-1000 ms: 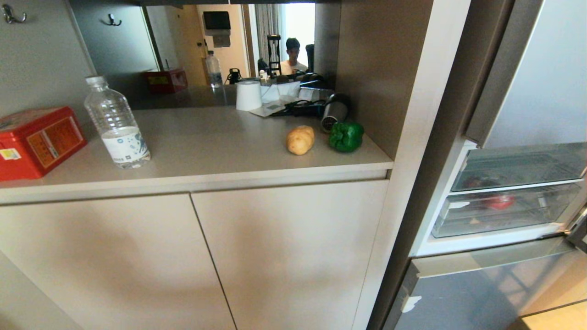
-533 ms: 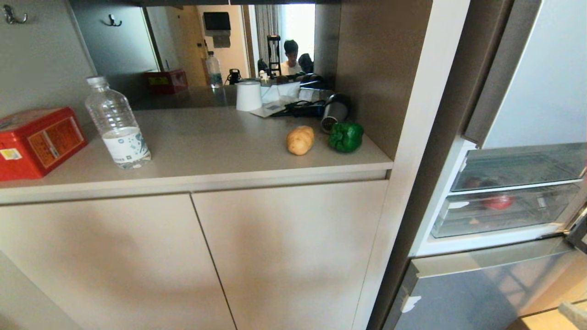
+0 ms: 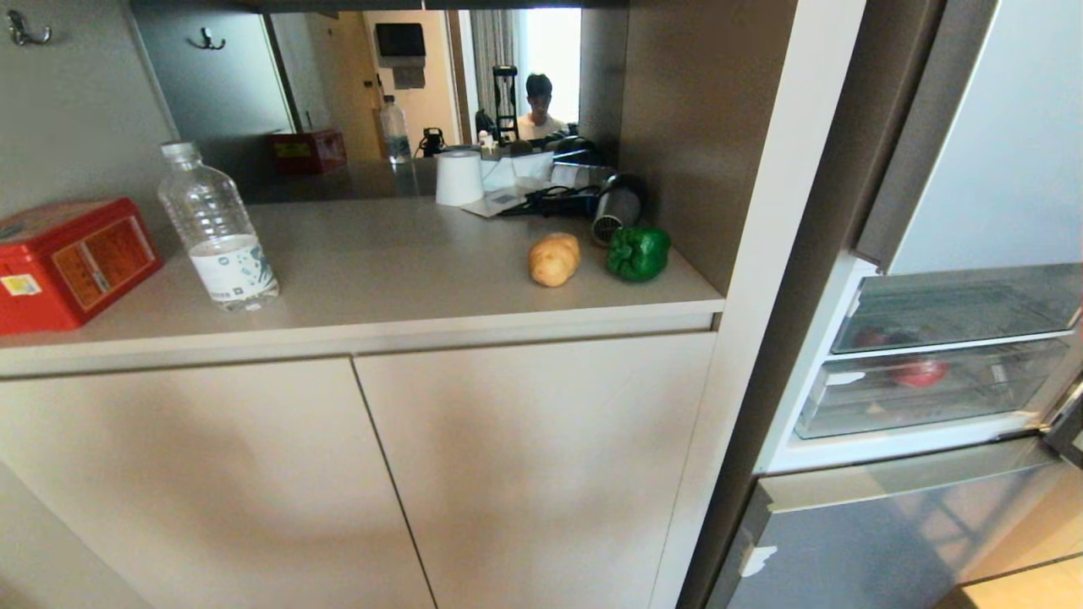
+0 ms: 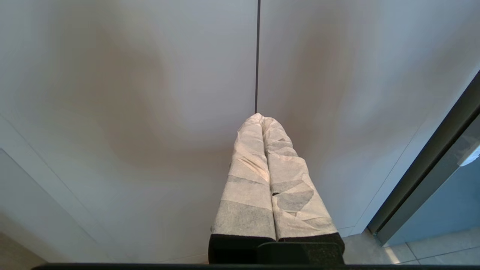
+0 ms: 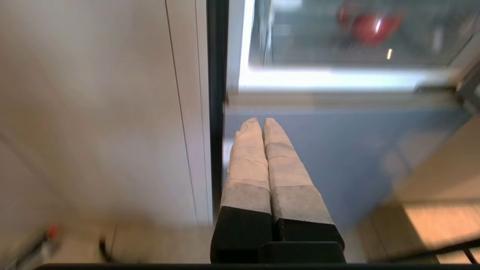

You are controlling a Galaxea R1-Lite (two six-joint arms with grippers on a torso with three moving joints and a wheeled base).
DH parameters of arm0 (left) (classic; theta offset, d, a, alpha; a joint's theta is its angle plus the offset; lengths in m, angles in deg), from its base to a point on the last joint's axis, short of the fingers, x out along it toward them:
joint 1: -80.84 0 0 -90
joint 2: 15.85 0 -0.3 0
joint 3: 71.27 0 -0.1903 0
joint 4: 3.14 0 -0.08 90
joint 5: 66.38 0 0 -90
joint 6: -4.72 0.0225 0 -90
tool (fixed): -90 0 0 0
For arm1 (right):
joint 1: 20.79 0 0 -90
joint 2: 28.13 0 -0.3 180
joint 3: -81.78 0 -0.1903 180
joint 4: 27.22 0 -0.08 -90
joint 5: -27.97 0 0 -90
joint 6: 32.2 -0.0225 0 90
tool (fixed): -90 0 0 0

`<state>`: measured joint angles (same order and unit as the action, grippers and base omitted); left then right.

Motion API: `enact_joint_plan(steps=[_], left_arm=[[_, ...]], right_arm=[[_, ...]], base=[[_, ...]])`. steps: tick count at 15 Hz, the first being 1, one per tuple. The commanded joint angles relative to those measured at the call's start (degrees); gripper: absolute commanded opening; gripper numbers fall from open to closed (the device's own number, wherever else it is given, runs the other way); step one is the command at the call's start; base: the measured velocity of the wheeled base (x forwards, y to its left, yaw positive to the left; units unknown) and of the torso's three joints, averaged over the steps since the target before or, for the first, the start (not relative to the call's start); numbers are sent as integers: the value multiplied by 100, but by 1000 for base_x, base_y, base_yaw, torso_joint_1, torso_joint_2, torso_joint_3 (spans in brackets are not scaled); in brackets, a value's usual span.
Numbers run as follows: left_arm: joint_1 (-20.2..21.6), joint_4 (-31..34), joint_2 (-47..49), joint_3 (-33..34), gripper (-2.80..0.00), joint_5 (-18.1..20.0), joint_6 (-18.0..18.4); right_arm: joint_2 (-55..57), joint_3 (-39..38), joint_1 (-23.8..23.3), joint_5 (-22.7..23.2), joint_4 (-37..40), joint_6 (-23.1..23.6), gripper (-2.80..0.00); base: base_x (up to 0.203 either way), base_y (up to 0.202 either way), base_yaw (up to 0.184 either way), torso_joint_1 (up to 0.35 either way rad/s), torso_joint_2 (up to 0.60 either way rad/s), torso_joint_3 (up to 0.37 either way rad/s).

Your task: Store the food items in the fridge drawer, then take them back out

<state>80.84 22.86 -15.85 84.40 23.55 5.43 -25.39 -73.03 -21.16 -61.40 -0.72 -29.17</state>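
Note:
A tan potato (image 3: 554, 259) and a glossy green bell pepper (image 3: 639, 252) lie side by side on the beige counter (image 3: 398, 279), near its right end. The clear fridge drawer (image 3: 926, 389) sits pushed in inside the open fridge at the right, with something red behind its front. The drawer (image 5: 337, 41) also shows from below in the right wrist view. My left gripper (image 4: 261, 117) is shut and empty, low in front of the cabinet doors. My right gripper (image 5: 261, 121) is shut and empty, low before the grey fridge panel. Neither arm shows in the head view.
A water bottle (image 3: 217, 227) and a red box (image 3: 69, 260) stand at the counter's left. A paper roll (image 3: 459, 176), a hair dryer (image 3: 616, 211) and cables lie behind the food. A vertical cabinet panel (image 3: 753, 254) separates counter and fridge. A person shows in the mirror.
Half a second ago a pale edge showed in the head view's lower right corner; it is gone now. The potato, pepper and drawer have not moved.

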Motion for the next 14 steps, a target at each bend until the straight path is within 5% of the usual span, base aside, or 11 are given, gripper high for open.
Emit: enact_joint_plan(steps=[1, 8, 14], left_arm=[[0, 0, 7, 0, -280, -1, 0], [0, 0, 8, 0, -280, -1, 0], [0, 0, 6, 0, -280, -1, 0]], right_arm=[[-274, -155, 20, 8, -307, 3, -280], [-274, -173, 20, -11, -304, -162, -280], [-274, -173, 20, -28, -312, -294, -280]], base=[[0, 0, 0, 0, 0, 0], [-1, 0, -10, 1, 1, 0], [-1, 6, -165, 3, 2, 3]])
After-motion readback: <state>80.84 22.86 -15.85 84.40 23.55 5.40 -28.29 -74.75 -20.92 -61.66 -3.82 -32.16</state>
